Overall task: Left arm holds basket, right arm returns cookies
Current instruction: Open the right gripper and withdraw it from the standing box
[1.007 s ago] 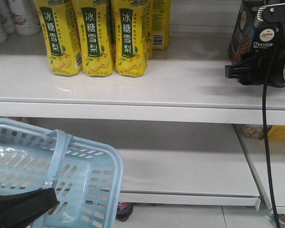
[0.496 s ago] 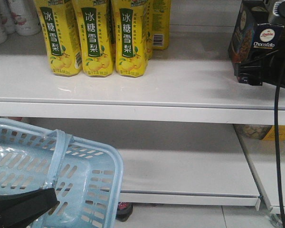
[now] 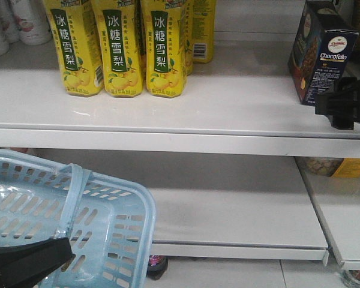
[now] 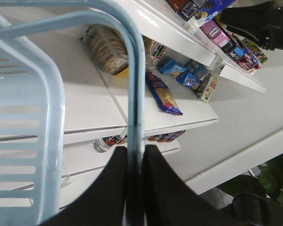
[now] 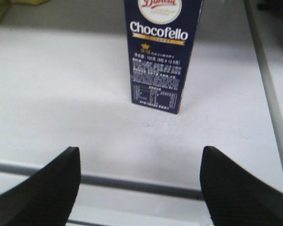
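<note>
The cookies (image 3: 321, 51) stand upright at the 2 o'clock end of the upper shelf (image 3: 168, 102), set back from its front edge. The right pincer (image 5: 139, 186) gapes wide and empty just off that edge, clear of the box. At 7 o'clock the left pincer (image 4: 134, 188) clamps the handle (image 4: 134, 89) of the basket (image 3: 66, 222), bare lower shelf beside it.

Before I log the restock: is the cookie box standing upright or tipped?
Upright. The cookies stand on end on the upper shelf, apart from the open right gripper.

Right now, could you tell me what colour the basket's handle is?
Pale blue, like the basket itself; the handle shows best in the left wrist view.
</note>
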Controlling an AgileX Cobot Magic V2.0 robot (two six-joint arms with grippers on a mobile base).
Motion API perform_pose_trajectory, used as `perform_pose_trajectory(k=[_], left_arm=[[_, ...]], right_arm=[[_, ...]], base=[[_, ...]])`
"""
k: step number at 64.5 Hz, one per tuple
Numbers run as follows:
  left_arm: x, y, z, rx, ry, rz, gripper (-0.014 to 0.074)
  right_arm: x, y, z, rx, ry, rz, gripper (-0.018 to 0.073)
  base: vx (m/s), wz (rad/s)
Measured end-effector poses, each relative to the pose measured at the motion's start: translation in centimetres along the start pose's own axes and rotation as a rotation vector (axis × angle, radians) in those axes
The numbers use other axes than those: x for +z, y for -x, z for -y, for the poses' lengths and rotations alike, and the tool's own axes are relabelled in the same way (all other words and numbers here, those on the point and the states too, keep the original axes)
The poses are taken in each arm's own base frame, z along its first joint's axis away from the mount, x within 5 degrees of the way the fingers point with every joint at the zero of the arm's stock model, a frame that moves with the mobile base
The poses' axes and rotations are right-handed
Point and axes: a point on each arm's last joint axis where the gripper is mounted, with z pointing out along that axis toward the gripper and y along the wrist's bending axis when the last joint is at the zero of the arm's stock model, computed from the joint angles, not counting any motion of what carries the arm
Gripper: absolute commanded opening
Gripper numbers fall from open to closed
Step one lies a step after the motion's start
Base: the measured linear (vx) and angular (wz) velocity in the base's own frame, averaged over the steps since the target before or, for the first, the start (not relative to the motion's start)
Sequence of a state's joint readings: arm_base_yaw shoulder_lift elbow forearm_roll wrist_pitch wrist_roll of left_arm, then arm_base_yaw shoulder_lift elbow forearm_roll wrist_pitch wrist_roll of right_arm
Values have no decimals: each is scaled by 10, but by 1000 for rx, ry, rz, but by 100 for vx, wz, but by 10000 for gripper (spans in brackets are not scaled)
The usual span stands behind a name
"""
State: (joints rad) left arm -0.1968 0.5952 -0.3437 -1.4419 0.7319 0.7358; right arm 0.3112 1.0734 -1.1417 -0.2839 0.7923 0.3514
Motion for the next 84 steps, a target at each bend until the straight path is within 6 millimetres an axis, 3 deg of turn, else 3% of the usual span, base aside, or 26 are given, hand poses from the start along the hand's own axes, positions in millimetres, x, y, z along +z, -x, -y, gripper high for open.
perform_pose_trajectory(k=[10, 22, 33, 40, 46, 61, 71, 84], left_arm=[[0, 0, 0, 0, 0, 0, -7], [0, 0, 0, 0, 0, 0, -7], [0, 0, 0, 0, 0, 0, -7], [0, 0, 0, 4, 2, -3, -7], [0, -1, 0, 11, 0, -14, -7], [0, -3, 1, 14, -12, -33, -7], [0, -3, 1, 15, -12, -34, -7], [0, -3, 1, 16, -12, -35, -7]], right_arm=[[-34, -7, -4, -6, 131, 8, 328], [-84, -18, -14, -52, 375, 77, -17], [-121, -41, -18, -133, 536, 88, -8], [-129, -67, -16, -144, 577, 100, -6], [-128, -95, -12, -142, 579, 119, -6], [-106, -174, -2, -129, 553, 149, -3], [-102, -193, 6, -160, 487, 243, -3], [-99, -198, 15, -239, 385, 261, -3]], base=[[0, 0], [0, 0], [0, 0], [0, 0], [0, 0], [0, 0], [0, 0], [0, 0]])
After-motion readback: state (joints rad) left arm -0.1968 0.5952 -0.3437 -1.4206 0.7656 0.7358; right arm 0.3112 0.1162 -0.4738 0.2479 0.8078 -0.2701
